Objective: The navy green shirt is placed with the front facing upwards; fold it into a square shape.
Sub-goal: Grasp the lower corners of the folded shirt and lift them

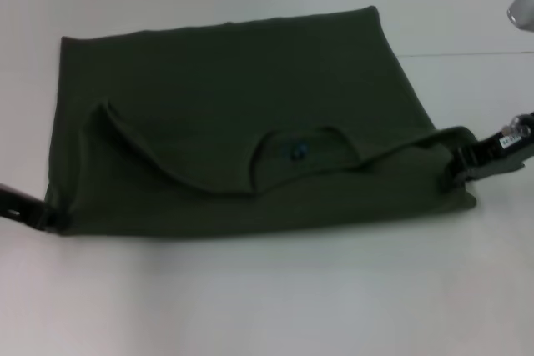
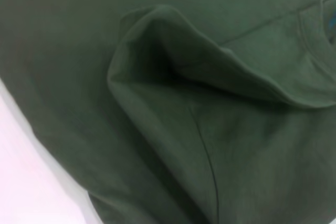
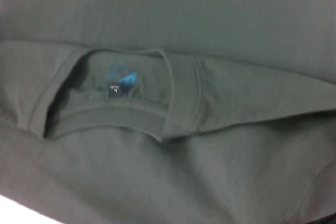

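Shirt (image 1: 242, 114) spans between left gripper (image 1: 37, 213) and right gripper (image 1: 463, 164) (near edge).

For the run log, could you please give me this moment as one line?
shirt: partly folded, collar visible | left gripper: at near-left corner | right gripper: at near-right edge | table: white

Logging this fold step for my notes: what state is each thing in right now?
navy green shirt: partly folded, plain side up, near edge doubled over.
neck opening: facing up, small dark label showing inside.
left gripper: at the shirt's near left corner.
right gripper: at the shirt's near right corner.
table: white, bare around the shirt.
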You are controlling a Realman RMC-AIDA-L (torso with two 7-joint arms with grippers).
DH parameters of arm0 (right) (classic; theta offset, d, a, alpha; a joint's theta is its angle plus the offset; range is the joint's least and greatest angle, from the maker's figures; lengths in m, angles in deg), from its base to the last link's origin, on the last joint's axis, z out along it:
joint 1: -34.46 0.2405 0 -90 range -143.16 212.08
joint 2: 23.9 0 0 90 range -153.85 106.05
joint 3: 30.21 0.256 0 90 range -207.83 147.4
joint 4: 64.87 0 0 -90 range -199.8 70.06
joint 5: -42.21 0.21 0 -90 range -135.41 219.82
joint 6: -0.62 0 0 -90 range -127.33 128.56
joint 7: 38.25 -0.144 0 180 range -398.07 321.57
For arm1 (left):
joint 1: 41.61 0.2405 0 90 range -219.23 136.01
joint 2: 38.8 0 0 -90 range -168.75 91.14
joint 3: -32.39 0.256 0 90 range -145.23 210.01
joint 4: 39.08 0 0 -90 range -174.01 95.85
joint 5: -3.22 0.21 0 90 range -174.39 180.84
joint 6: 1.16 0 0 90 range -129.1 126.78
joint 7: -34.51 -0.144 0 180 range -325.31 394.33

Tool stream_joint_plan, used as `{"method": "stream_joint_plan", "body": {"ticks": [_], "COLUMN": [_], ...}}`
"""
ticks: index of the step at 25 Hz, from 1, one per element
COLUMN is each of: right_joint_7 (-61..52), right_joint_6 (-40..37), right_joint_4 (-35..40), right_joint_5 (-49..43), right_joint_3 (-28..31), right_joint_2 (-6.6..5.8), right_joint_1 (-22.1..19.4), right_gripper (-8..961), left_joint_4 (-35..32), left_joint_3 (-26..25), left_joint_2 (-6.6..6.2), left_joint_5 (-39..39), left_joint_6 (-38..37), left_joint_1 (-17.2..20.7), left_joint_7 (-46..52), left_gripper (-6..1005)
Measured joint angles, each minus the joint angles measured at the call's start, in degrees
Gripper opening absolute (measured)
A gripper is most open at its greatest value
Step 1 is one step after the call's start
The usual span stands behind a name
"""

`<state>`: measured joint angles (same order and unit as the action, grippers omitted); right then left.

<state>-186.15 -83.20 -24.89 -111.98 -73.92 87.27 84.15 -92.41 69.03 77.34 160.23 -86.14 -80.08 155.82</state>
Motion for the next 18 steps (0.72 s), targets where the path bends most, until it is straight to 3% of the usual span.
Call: {"method": "stream_joint_plan", "body": {"ticks": [7,18], "right_joint_7": [3.1,7.9], "right_joint_6": [-9.8,-19.5], "right_joint_4": [2.2,2.9], "right_joint_5": [-2.7,-3.2], "right_joint_3": [-0.7,-4.2], "right_joint_2": [-0.24,-0.07], "right_joint_1": [0.3,0.0], "right_gripper": [42,42], "left_joint_4": [-3.1,-5.7], "left_joint_3": [-6.5,-8.5], "left_joint_2": [-1.76,-1.91], "left_joint_5": [1.4,3.1], "left_joint_6": [-16.7,-28.9], "left_joint_1": [0.2,3.0], "left_joint_7": [-0.2,-1.2], "left_gripper": [13,14]}}
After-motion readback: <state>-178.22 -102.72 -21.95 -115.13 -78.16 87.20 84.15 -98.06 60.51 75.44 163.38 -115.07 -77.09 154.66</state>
